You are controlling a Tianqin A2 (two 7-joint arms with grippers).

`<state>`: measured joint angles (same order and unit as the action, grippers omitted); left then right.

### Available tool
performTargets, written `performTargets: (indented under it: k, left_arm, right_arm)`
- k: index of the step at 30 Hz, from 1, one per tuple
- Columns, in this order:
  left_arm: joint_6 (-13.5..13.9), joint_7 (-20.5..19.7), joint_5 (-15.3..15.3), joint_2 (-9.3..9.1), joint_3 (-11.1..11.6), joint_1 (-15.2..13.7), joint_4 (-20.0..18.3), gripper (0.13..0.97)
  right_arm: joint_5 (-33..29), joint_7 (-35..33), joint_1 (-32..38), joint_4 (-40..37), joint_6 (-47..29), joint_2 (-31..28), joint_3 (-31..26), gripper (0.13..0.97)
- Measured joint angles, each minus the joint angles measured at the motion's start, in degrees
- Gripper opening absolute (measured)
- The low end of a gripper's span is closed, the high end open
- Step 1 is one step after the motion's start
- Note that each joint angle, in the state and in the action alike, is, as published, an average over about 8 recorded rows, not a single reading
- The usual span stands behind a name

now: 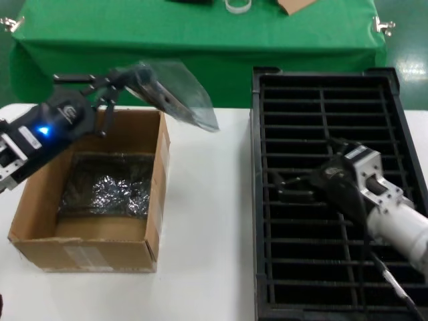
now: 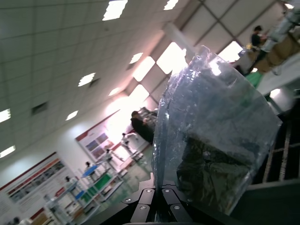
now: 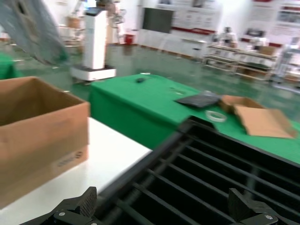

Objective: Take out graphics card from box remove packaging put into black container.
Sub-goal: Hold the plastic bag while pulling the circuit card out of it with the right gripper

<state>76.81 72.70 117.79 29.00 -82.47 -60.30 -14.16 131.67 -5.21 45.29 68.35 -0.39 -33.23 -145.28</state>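
Left end effector (image 1: 112,90) holds packaging (image 1: 175,93)

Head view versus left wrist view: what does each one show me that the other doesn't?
Only the head view shows the open box on the white table, more crinkly bags lying inside it, and the right gripper open over the black container. Only the left wrist view shows a dark shape inside the lifted packaging, probably the graphics card. Both show the left gripper shut on that packaging, raised above the box's far edge, and part of the black container.
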Motion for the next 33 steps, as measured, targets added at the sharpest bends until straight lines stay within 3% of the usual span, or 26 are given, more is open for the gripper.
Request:
performTargets:
  k: [5,10,16,21,25,33]
  left_arm:
    - [1.59,4.57,-1.86,0.14,-1.43,-3.48,6.65,0.139]
    - [2.09,8.08,-2.65,0.22,-1.74,-4.84,9.92,0.139]
    - [3.33,12.1,-2.96,0.31,-1.53,-4.94,11.31,0.139]
    - [3.85,16.04,-2.98,0.19,-1.17,-4.74,11.74,0.139]
    - [3.22,20.07,-2.6,-0.22,-0.49,-4.94,12.08,0.139]
    - [0.88,28.61,-1.74,-1.42,0.9,-6.39,12.75,0.139]
  right_arm:
    - [-4.53,3.7,4.12,-4.95,-5.81,2.94,-1.82,0.962]
    - [-9.5,5.98,5.47,-7.9,-11.41,5.94,-0.19,0.944]
    - [-15.57,8.85,6.05,-9.34,-15.87,8.48,2.04,0.937]
    - [-20.5,12.11,6.31,-8.81,-17.7,9.37,3.3,0.877]
    - [-24.46,15.3,6.35,-7.5,-18.64,9.53,4.18,0.841]
    - [-28.33,17.35,4.56,-4.57,-21.56,9.81,9.04,0.679]
